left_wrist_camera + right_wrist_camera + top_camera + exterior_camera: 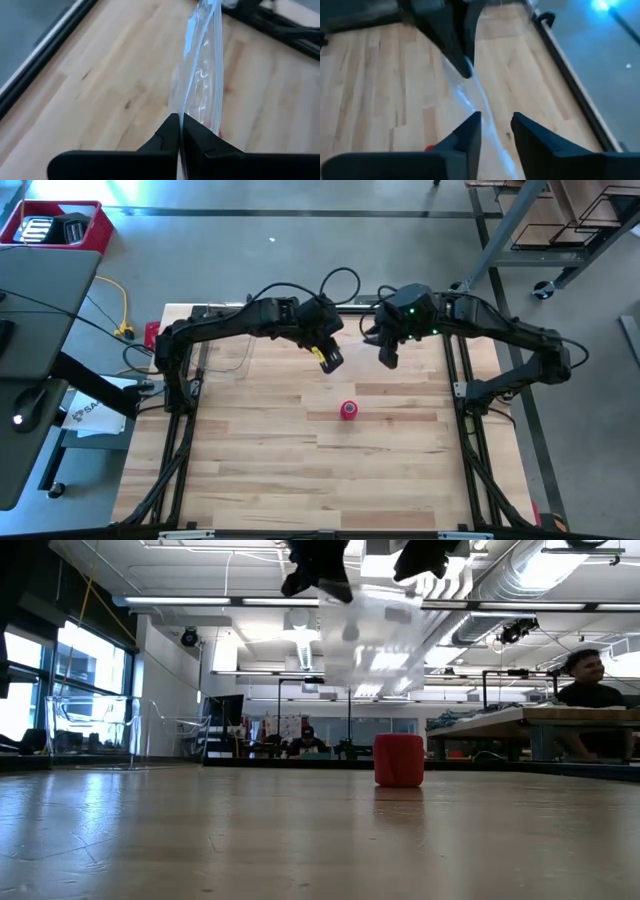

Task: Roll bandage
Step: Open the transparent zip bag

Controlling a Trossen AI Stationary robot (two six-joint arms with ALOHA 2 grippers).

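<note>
The wooden table point(300, 470) is seen whole only in the high view, framed by dark rails. In that view both arms are reached in from the sides toward the table's far middle, and their wrists are brought near each other at about twelve o'clock from the table's centre.

Between the two arms a clear plastic bag point(370, 635) is held up off the table. It is hardly made out in the high view, but in the low view it is shown hanging as a pale, crinkled sheet beneath the two dark grippers at the picture's top. In the left wrist view the bag point(200, 85) is seen edge-on, running away from the fingers with its blue-tinted seal strip along one side.

The left gripper point(180, 131) is closed tight on the bag's edge, its fingers pressed together with the plastic pinched between them. The right gripper point(496, 131) is shown with a narrow gap between its fingers; the bag's edge point(480, 102) is passed through that gap, but whether the plastic is touched by the pads cannot be told. The left gripper's dark fingers are also seen farther off in the right wrist view, clamped on the same edge.

The bandage point(348, 411) is rolled into a small red cylinder and stands upright on the table, at about six o'clock from the two grippers and well apart from them. In the low view the bandage point(399, 760) is seen resting alone on the wood, below the hanging bag.

In the low view a person point(588, 680) is seated at a bench in the room behind.
</note>
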